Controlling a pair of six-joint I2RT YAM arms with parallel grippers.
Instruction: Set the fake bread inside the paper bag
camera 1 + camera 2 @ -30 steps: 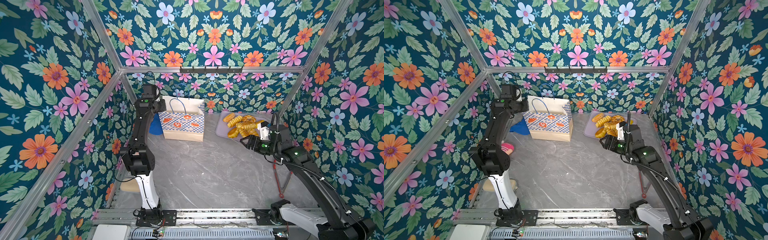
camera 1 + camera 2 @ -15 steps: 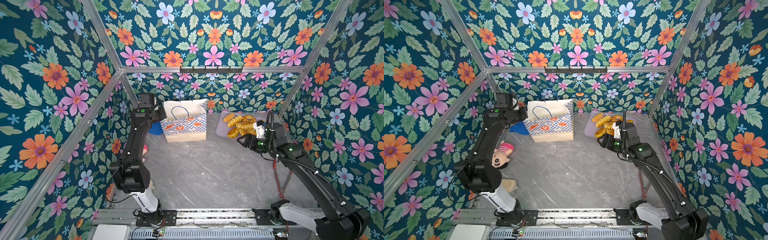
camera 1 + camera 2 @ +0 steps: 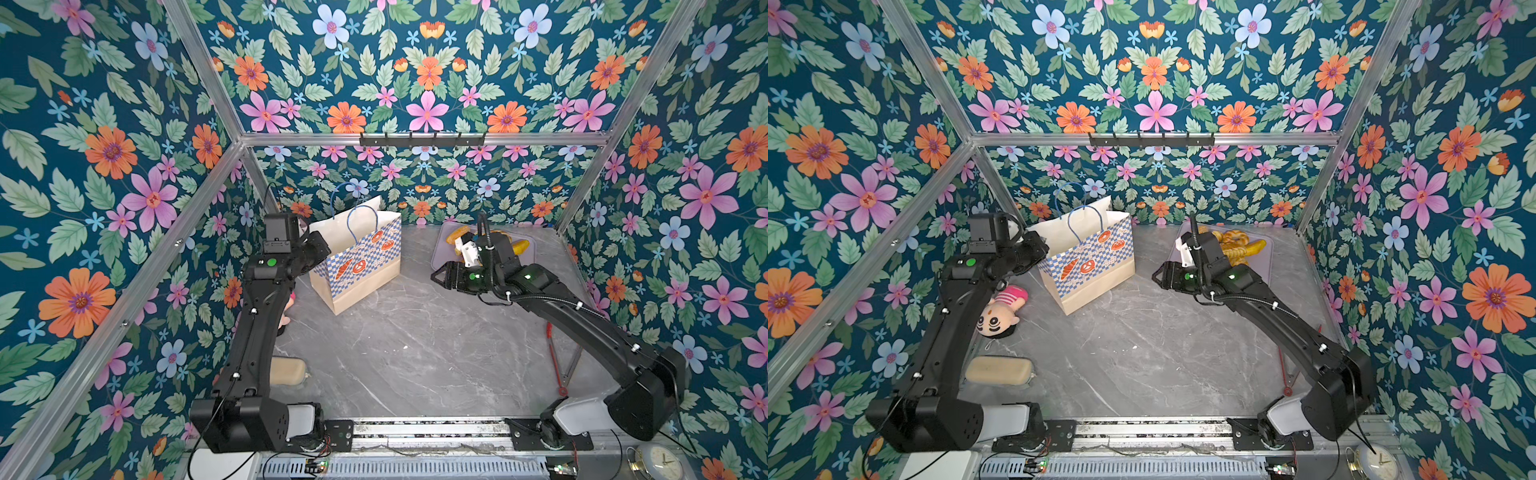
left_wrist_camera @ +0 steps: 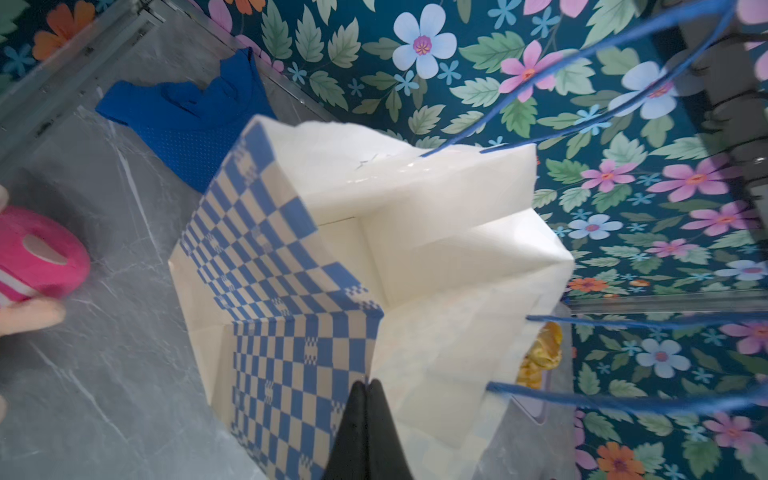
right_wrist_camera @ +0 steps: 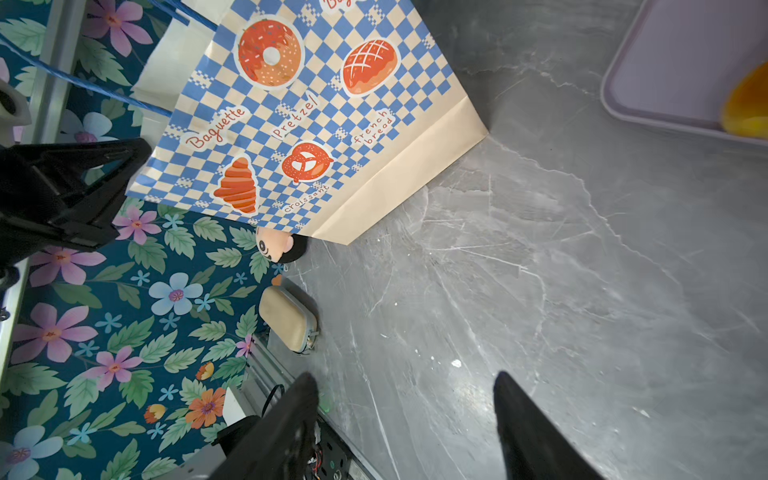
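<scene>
1. In both top views the paper bag point(image 3: 362, 266) stands leaning at the back left of the desk point(image 3: 415, 357), its mouth open. The left hand point(image 3: 321, 249) is at the rim corner nearest its arm. The fake bread point(image 3: 455, 237) lies heaped on a lilac tray point(image 3: 528, 255) at the back right. The right hand point(image 3: 438, 276) hovers between bag and tray and points toward the bag, so the bread lies behind it. The right arm is much the nearer to the bread.
2. In the left wrist view the left hand point(image 4: 365, 386) has its fingers pressed together, clamped on the bag's rim. No bread shows inside the white interior, and some pieces show beyond the far rim.
3. In the right wrist view the right hand point(image 5: 405, 378) has its fingers apart with nothing between them. The bag's printed face lies ahead and the tray corner off to one side. Reaching the bread likely means swinging back toward the tray.
</scene>
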